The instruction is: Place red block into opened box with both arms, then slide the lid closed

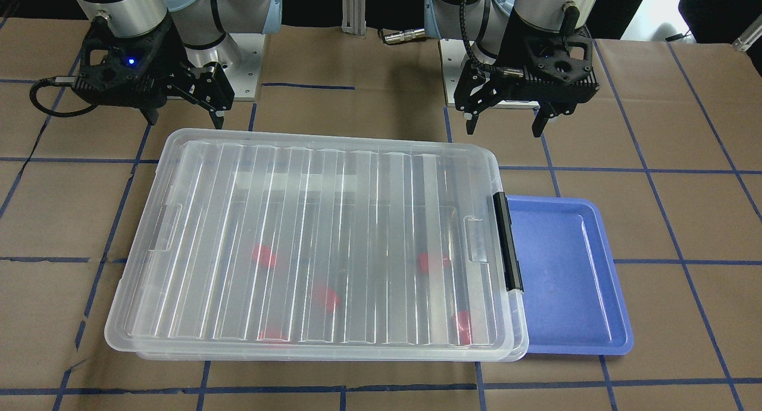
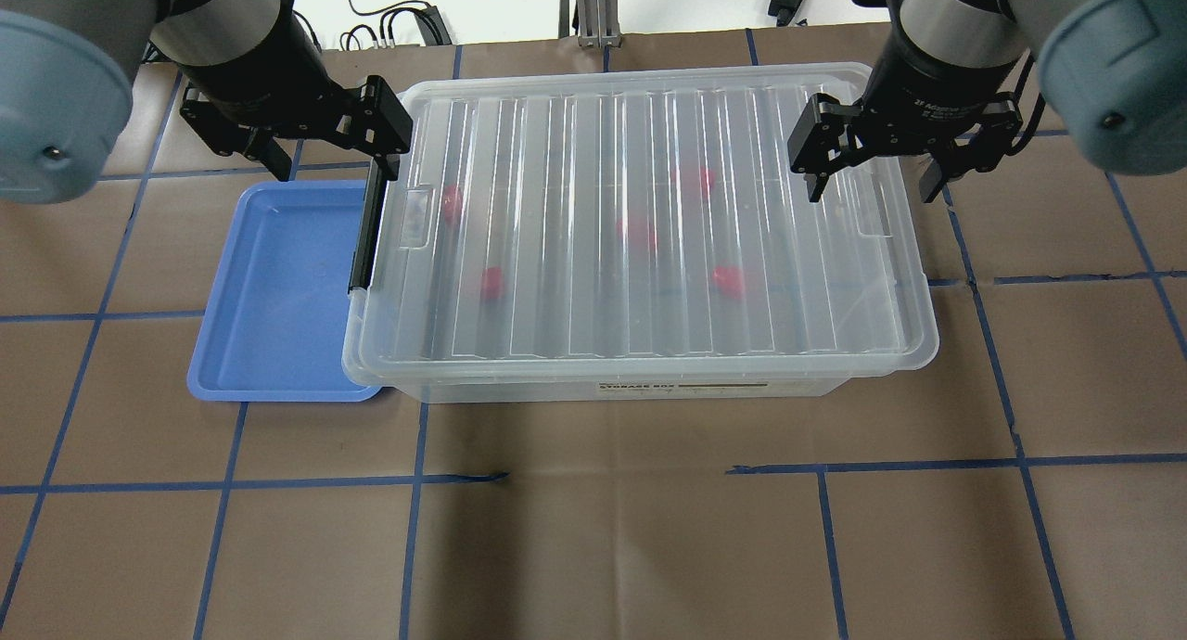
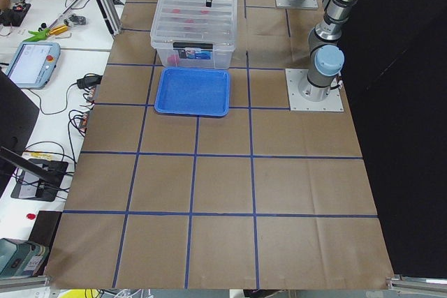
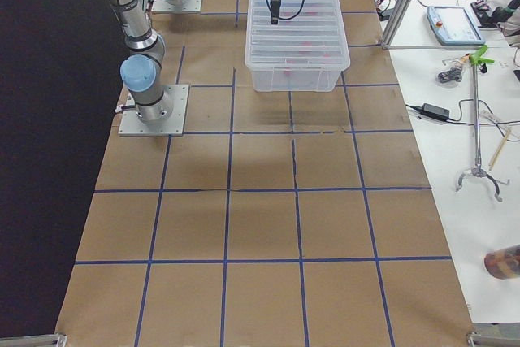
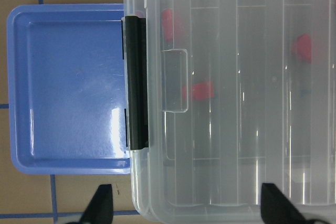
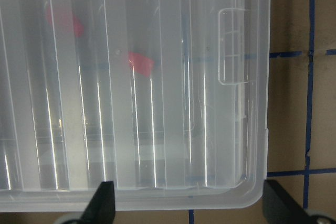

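You have a glossy, ribbed clear-plastic lid [image 2: 640, 223] over the frosted translucent box [image 2: 482, 390], a matt black latch bar [image 2: 366, 227] with a smooth, shiny blue plastic tray [image 2: 269, 297] at its nine o'clock from overhead, all on matt brown paper [image 2: 649, 547].

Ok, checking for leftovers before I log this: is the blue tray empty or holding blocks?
Empty: the blue tray shows only bare floor; the red blocks lie inside the box under the lid.

Under the ribbed lid [image 1: 333, 238] the red blocks [image 1: 264, 256] blur to shapeless smears, the box [image 2: 519, 391] hides one edge of the blue tray [image 1: 565, 268], and my wrist views cut my left tool [image 5: 186, 208] and right tool [image 6: 186, 203] to dark fingertips [image 5: 102, 205].
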